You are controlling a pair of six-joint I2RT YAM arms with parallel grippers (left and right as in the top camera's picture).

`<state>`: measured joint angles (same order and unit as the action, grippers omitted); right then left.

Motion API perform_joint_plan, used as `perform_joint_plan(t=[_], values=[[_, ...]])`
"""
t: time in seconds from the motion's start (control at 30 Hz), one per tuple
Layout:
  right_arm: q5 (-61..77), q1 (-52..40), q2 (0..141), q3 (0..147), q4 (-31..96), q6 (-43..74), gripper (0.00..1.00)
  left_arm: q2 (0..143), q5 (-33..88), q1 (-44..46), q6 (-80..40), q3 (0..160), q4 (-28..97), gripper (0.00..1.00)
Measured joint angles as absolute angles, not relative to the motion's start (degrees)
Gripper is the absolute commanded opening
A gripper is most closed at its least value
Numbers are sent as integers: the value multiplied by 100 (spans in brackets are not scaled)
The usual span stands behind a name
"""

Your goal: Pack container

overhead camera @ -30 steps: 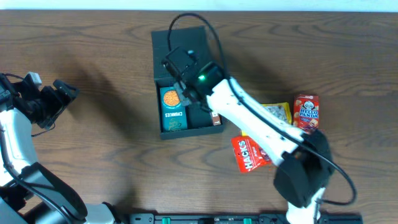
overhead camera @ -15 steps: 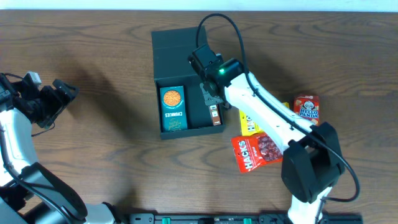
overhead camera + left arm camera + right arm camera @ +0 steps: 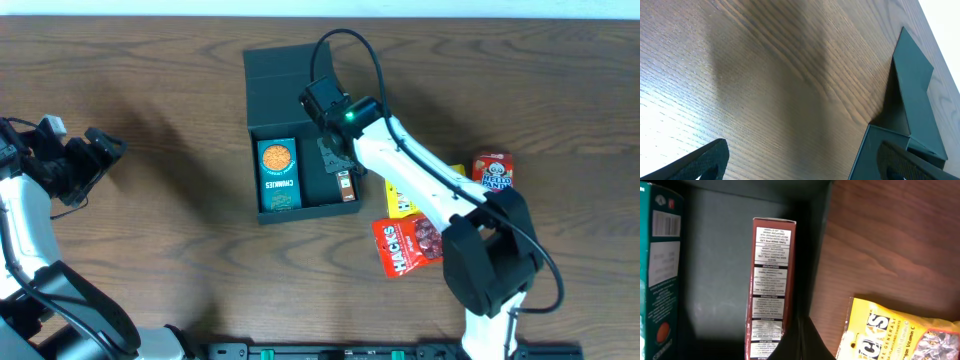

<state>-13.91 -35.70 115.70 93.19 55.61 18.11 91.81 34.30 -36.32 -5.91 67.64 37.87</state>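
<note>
Dark wood-grain table (image 3: pixel 150 250).

Overhead: matte dark teal-black rectangular cardboard container (image 3: pixel 300 207) sits mid-table with its flap lid (image 3: pixel 285 75) open on the far side. A teal snack box (image 3: pixel 279 175) lies inside. Right gripper (image 3: pixel 338 163) is over the container's right half. Left gripper (image 3: pixel 97 150) is far left, well apart. Red packet (image 3: pixel 403 247) lies to the right.

Left wrist: fingers (image 3: pixel 707 160) spread, empty; container corner (image 3: pixel 912 95) at right.

Right wrist: maroon narrow carton (image 3: pixel 771 280) stands against the container's right wall (image 3: pixel 812 255). Fingers seem pressed together, holding a thin flat card.

Judgement: light, stiff, thin-walled, matte. Pinch the lid's free edge.
</note>
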Motion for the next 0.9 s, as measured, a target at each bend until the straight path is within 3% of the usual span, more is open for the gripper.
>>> perform_joint_plan(t=[0.9], values=[[-958, -3645, 11681, 9319, 5472, 1750, 1, 9181, 3430, -3632, -589, 6764, 3828, 95]])
